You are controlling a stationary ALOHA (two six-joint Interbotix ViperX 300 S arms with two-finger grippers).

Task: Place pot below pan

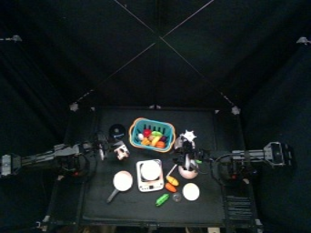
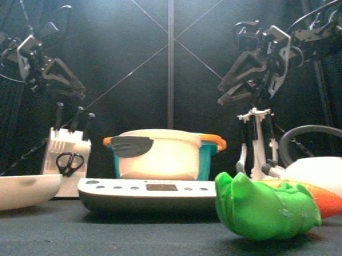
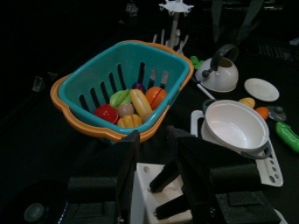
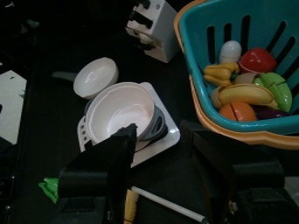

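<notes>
On the white scale (image 4: 122, 131) beside the basket (image 4: 251, 61) sits the pot (image 4: 121, 109), pan (image 4: 96, 77) adjacent; right gripper (image 4: 163, 153) jaws released to the right of it should straddle the rim squarely before clenching; left jaws indeterminate.

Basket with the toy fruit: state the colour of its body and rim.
The basket is teal with an orange rim, clearest in the left wrist view.

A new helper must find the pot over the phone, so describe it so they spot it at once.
Start at the teal basket of toy fruit in the table's middle; nearer the front edge lies a white square scale. The pot sits on that scale: round, white, pale inside, lacking the dark handle of the pan beside it and deeper than the flat white dish.
</notes>
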